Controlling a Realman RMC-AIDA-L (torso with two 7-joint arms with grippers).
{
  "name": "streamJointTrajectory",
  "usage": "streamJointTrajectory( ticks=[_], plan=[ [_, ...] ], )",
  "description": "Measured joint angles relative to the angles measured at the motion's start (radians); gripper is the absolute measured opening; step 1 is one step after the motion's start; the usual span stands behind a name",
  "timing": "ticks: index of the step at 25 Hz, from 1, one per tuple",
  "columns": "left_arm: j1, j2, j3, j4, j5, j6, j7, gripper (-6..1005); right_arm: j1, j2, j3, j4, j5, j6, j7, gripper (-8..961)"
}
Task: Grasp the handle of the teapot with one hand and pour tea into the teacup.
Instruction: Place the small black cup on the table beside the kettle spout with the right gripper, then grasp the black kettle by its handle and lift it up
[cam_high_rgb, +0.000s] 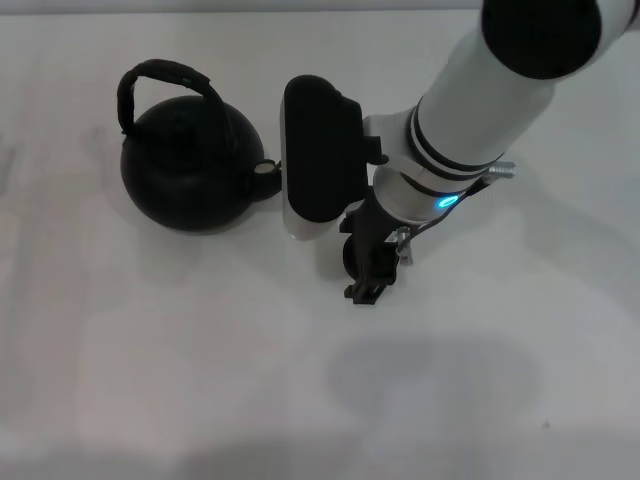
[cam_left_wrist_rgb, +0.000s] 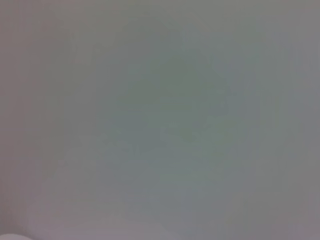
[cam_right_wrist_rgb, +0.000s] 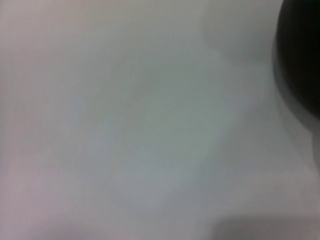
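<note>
The matte black teapot (cam_high_rgb: 188, 168) stands on the white table at the left of the head view, its short spout (cam_high_rgb: 265, 170) pointing right. Its arched black handle (cam_high_rgb: 165, 78) stands upright over the top. My right gripper (cam_high_rgb: 318, 165) hangs just right of the spout, seen from above as a black and white housing, apart from the handle. The teacup is partly in view, held in my right gripper; the rest is hidden under the right arm. The right wrist view shows the edge of a dark round body (cam_right_wrist_rgb: 300, 65); I cannot tell which thing it is. The left gripper is out of view.
The white table (cam_high_rgb: 200, 350) stretches in front of the teapot and the arm. My right forearm (cam_high_rgb: 480, 110) comes in from the upper right. The left wrist view shows only a blank pale surface (cam_left_wrist_rgb: 160, 120).
</note>
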Motion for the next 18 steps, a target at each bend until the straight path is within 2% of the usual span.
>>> streamJointTrajectory(
  ticks=[6, 10, 18],
  plan=[
    [0.000, 0.000, 0.000, 0.000, 0.000, 0.000, 0.000, 832, -0.029, 0.000, 0.036, -0.017, -0.004, -0.008, -0.013, 847],
    [0.000, 0.001, 0.000, 0.003, 0.000, 0.000, 0.000, 832, -0.082, 0.000, 0.119, -0.037, 0.000, -0.012, -0.068, 848],
    [0.000, 0.003, 0.000, 0.006, 0.000, 0.000, 0.000, 833, -0.117, -0.003, 0.191, -0.042, 0.008, -0.005, -0.099, 847]
  ],
)
